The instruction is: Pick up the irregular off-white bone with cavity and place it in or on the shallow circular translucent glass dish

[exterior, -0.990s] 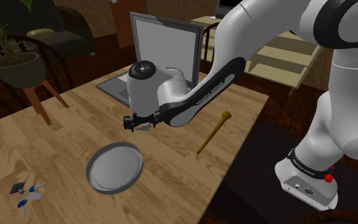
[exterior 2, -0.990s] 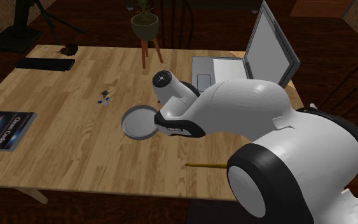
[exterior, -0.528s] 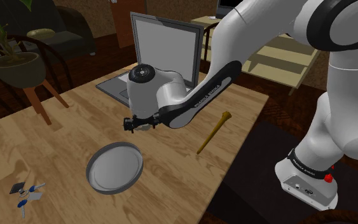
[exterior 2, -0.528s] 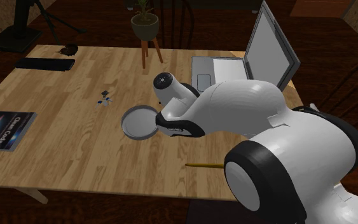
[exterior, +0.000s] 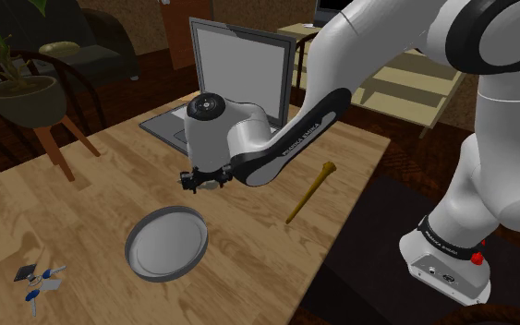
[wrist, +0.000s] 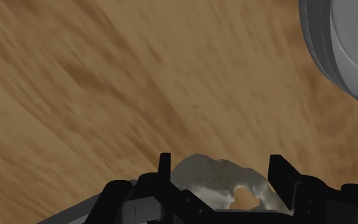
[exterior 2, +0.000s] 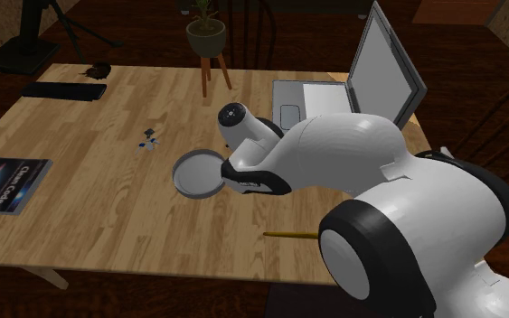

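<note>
You are looking at a pincer (wrist: 222, 167) that is clamping the bone (wrist: 212, 183). In the wrist view its two fingers (wrist: 165, 168) are pressing on the bone's opposite flanks, and the cavity is facing the camera. In the shoulder view the pincer (exterior: 195, 178) is hanging low over the desk (exterior: 82, 222), with a pale sliver of bone peeking out beneath it.

Very little is changing. Over the last second the pincer has been shifting only slightly, and for the last half second it has been sitting practically where it was. The other things on the desk are lying as before. I am reading this as a grip that has closed and settled, with the lift barely starting or not yet begun. I cannot tell whether the bone is clear of the desk.

The dish (exterior: 130, 249) is sitting empty near the pincer, toward the shoulder view's lower left. So you are now facing the carry: raising the bone above the dish's rim, crossing the short gap, then lowering. The bone is irregular, so be watching for it turning or slipping between the fingers. The stick (exterior: 309, 192) and laptop (exterior: 235, 74) are lying on the far side from the dish, likely out of your path.
</note>
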You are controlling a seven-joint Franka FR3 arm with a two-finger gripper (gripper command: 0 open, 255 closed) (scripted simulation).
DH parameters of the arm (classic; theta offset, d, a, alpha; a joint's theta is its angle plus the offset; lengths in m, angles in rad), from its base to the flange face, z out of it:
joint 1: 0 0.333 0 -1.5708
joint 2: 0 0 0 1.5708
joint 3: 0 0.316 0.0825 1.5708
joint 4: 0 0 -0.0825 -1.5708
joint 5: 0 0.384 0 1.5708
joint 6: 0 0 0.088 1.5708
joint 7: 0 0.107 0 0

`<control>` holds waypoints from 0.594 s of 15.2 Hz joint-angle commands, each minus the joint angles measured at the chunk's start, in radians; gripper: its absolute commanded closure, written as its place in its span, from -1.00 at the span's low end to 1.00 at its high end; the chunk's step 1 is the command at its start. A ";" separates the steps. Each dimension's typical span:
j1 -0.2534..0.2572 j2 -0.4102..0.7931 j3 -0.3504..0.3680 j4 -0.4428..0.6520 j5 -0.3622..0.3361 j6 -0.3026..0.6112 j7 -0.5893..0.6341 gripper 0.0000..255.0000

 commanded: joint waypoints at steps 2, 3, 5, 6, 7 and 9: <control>0.000 0.000 0.000 0.000 0.000 0.000 0.000 1.00; 0.000 0.000 0.000 0.000 0.000 0.000 0.000 1.00; -0.003 -0.009 0.003 0.000 0.006 -0.009 -0.007 1.00; -0.005 -0.017 0.006 0.001 0.013 -0.017 -0.013 1.00; -0.007 -0.026 0.010 0.002 0.019 -0.026 -0.020 1.00; -0.011 -0.043 0.016 0.005 0.032 -0.044 -0.033 1.00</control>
